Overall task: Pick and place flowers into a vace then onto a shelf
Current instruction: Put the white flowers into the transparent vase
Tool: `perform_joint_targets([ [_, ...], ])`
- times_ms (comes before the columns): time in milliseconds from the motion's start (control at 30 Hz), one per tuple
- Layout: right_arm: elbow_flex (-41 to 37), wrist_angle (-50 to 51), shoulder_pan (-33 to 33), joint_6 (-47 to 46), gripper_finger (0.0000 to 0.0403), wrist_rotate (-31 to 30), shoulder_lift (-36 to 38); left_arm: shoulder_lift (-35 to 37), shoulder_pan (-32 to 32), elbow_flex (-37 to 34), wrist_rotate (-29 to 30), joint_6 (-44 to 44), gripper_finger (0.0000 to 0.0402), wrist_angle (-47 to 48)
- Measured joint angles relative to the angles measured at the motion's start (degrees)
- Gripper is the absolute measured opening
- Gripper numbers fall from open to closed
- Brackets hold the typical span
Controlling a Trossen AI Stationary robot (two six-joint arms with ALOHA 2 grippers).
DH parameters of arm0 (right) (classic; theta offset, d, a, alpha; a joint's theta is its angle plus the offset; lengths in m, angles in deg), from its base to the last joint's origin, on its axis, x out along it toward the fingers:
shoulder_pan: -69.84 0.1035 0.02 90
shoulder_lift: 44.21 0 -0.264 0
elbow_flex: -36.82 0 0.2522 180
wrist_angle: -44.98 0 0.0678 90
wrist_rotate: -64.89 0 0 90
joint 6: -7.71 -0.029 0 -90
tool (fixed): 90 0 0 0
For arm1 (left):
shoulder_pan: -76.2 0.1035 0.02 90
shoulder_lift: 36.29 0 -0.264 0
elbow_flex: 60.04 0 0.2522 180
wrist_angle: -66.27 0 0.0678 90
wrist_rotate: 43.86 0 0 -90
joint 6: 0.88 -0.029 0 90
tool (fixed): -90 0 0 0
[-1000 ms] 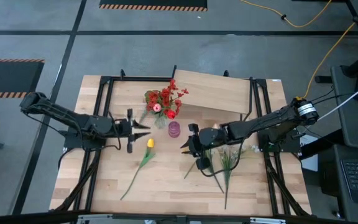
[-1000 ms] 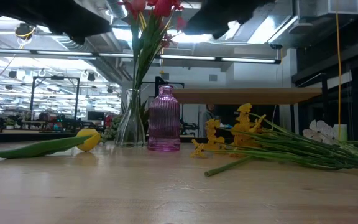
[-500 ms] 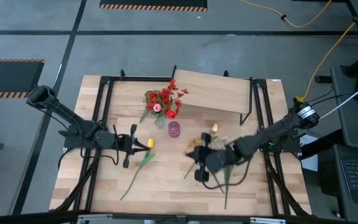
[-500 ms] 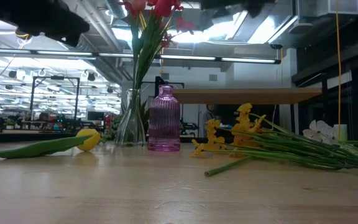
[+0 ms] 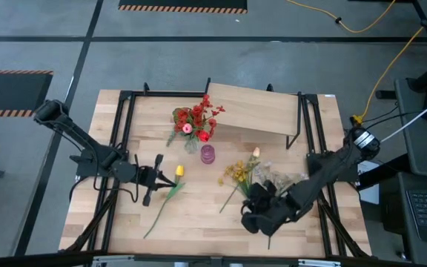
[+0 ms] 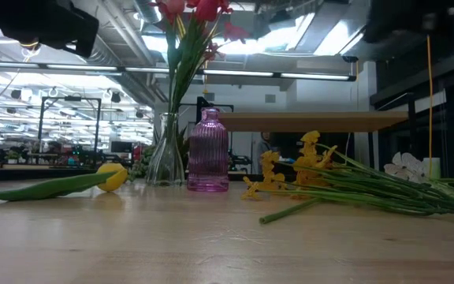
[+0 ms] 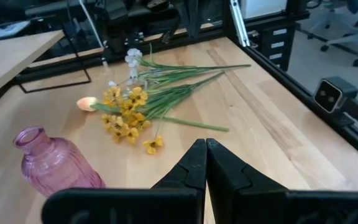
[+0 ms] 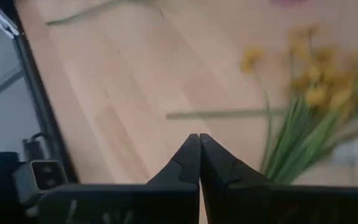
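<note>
Both dark two-finger grippers are seen closed and empty, L gripper held beside the yellow tulip on a long green stem, R gripper by the loose yellow/white green-stemmed flowers laid on the light-wood tabletop, w/ the small pink ribbed glass vase placed near the raised light wooden shelf.

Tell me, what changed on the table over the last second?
Both arms drew back toward the table's near edge. The left gripper retreated leftward and shut empty; the right gripper swung from beside the small pink ribbed glass vase to beyond the loose yellow-blossomed green stems, shutting empty. Nothing was picked up; flowers and vases stayed put.
</note>
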Motion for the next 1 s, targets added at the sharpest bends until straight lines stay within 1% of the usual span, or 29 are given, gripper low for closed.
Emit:
perform_joint_targets([
  [100,4.92,9.81,1.45,-6.56,0.0001,1.80,-3.23,0.00,-0.39,0.00,0.02,-0.80,0.0001,0.63],
  [233,14.67,25.73,2.64,-17.12,0.0001,8.00,-9.41,0.00,-0.39,0.00,0.02,-0.82,0.0003,1.87],
  [367,22.18,36.31,4.35,-25.13,0.0001,11.47,-14.63,0.00,-0.39,0.00,0.03,-0.82,0.0001,3.46],
  [500,25.37,38.15,6.53,-30.59,0.0007,11.79,-16.73,0.00,-0.39,0.00,0.02,-0.50,0.0005,4.10],
  [633,25.58,38.57,8.62,-38.85,0.0010,11.77,-16.71,0.00,-0.39,0.00,0.02,-0.49,0.0004,5.22],
  [833,22.85,39.29,11.55,-49.22,0.0011,11.79,-16.71,0.00,-0.39,0.00,0.02,-0.38,0.0002,6.38],
  [900,22.08,39.24,12.36,-51.01,0.0012,11.75,-16.69,0.00,-0.39,0.00,0.00,0.17,0.0004,6.38],
  [1000,20.84,39.92,13.31,-53.91,0.0027,10.95,-16.69,0.00,-0.39,0.00,-0.11,1.69,0.0005,6.38],
])
